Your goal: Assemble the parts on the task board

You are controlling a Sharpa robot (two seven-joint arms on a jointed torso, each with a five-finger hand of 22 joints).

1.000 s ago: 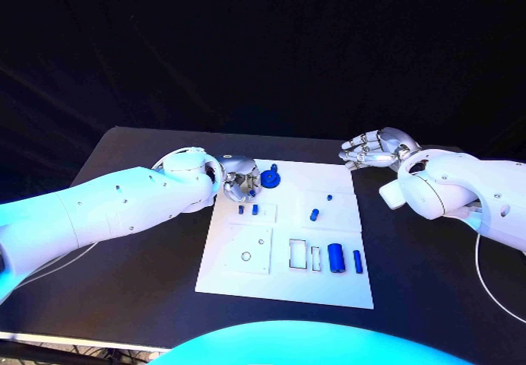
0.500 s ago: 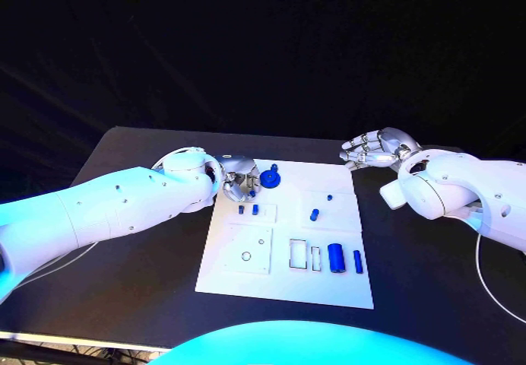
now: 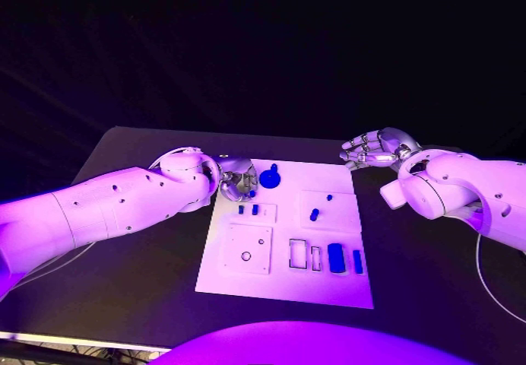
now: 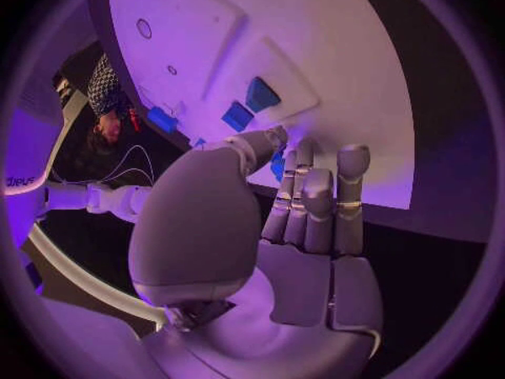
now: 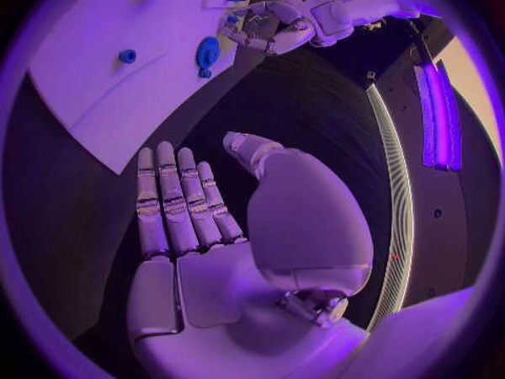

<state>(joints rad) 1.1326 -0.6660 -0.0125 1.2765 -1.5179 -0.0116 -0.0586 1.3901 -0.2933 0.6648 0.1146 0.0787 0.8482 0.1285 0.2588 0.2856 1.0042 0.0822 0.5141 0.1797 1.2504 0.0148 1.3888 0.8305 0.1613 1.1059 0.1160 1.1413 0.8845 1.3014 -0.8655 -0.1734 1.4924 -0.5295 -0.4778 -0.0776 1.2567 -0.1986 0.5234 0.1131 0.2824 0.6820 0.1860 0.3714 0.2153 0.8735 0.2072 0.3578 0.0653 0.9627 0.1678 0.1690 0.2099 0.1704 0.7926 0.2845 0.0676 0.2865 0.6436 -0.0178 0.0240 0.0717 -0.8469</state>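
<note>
The white task board (image 3: 285,285) lies in the middle of the black table. My left hand (image 3: 235,181) hovers over its far left corner, just left of a blue gear (image 3: 270,179). A small blue part (image 4: 276,167) sits on the board (image 4: 316,42) by its fingertips. Two short blue pegs (image 3: 248,209) stand in a small plate right below that hand. My right hand (image 3: 372,148) hangs over the bare table past the board's far right corner, fingers straight and thumb apart, with nothing in its palm (image 5: 200,253). The gear (image 5: 207,53) also shows in the right wrist view.
A blue peg (image 3: 314,215) stands in the right-hand plate. A thick blue cylinder (image 3: 337,258) and a slim blue bar (image 3: 357,261) lie near the board's right edge. A plate with two holes (image 3: 250,251) sits on the left half. Black table surrounds the board.
</note>
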